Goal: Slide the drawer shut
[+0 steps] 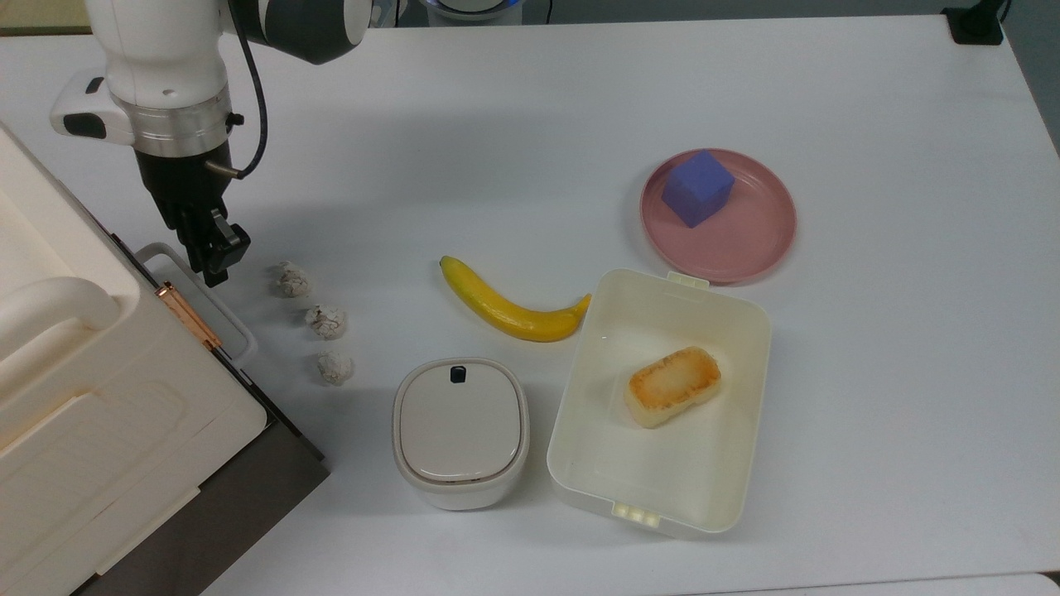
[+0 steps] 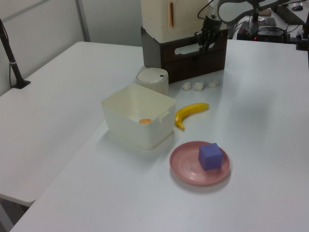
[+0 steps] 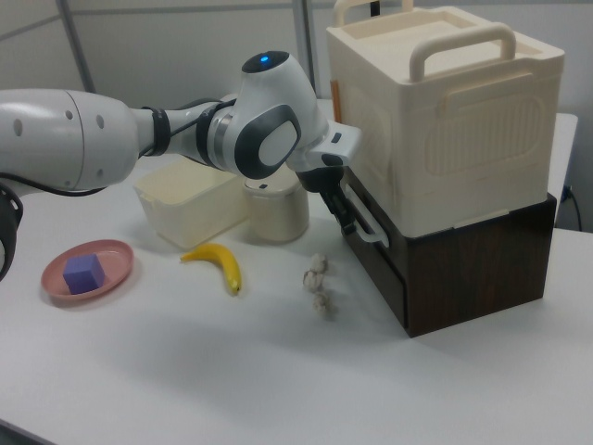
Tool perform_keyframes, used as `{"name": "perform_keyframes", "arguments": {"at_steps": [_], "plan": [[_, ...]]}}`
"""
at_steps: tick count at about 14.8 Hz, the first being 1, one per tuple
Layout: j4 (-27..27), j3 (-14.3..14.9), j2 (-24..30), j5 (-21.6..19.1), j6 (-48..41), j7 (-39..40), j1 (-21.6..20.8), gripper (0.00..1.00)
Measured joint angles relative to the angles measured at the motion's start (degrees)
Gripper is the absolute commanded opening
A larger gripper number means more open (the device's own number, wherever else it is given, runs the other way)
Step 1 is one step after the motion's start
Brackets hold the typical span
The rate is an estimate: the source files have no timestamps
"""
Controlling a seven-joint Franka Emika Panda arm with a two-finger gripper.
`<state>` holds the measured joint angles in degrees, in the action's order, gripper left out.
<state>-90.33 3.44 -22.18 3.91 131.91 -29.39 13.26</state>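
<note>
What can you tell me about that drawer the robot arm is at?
The drawer sits in a dark brown wood-look cabinet under a cream plastic box. Its dark front panel looks flush with the cabinet face, so it appears closed. A white loop handle sticks out from the front, and the gripper is right against that handle's end.

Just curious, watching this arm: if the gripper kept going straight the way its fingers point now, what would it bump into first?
Most likely the drawer's white loop handle and the dark drawer front behind it. The gripper sits right at that handle in the top view, though the exact gap is unclear.
</note>
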Motion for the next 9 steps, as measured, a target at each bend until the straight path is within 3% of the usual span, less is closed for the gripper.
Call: {"name": "perform_keyframes", "arguments": {"at_steps": [3,7,9], "plan": [[0.43,-0.02,0.32,0.35,-2.35,2.88,0.03,0.38],[1.92,-0.97,2.46,0.05,-18.05,13.91,-2.21,0.51],[2.06,-1.19,4.42,-1.61,-24.35,17.82,-4.53,0.7]]}}
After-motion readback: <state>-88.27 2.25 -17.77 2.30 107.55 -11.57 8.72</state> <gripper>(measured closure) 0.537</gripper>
